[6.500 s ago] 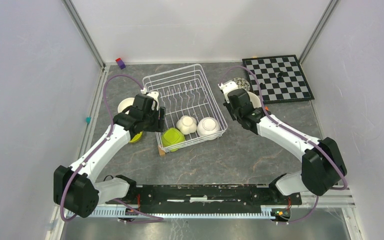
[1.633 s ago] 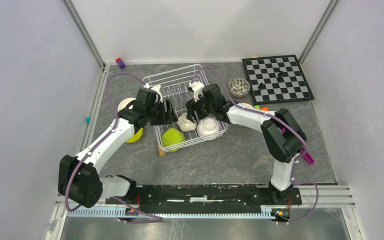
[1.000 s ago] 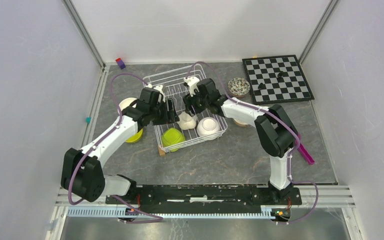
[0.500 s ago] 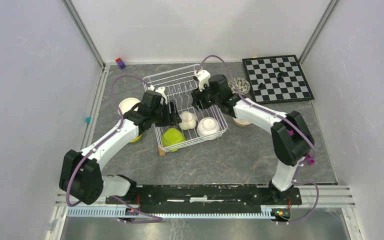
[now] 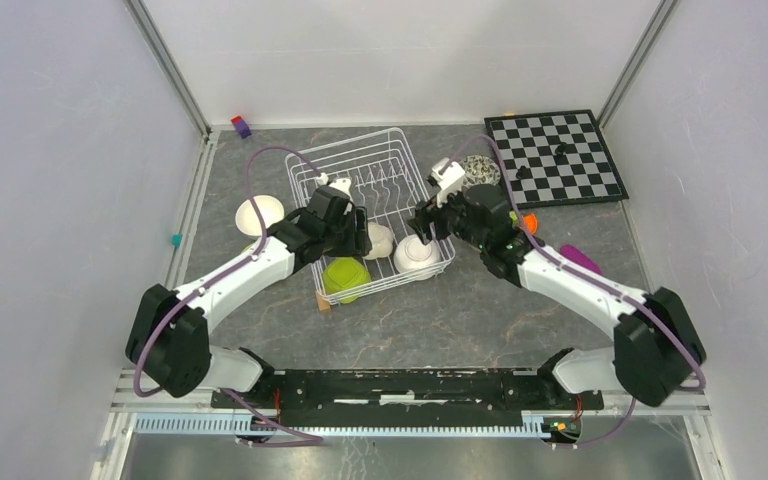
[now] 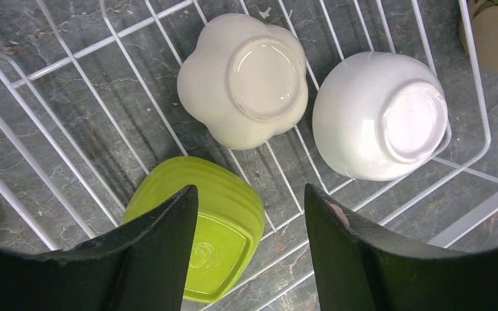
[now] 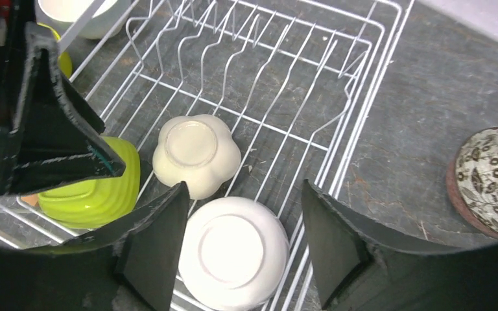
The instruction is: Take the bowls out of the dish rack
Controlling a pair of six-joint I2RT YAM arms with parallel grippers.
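Presently found three bowls, all foot-up, at the near end of the white wire dish rack: lime green ribbed bowl, cream scalloped bowl, plain white round bowl. Noted right gripper spread wide, holding nothing, poised over the white bowl and nearer to it. Noted left gripper likewise spread and empty, above the gap between green and cream bowls. Judged no long axis on the round bowl; glossy, likely slippery

the green bowl is partly hidden behind the left gripper. the patterned bowl is cut by the right edge. the pieces on the chessboard are too small to tell.
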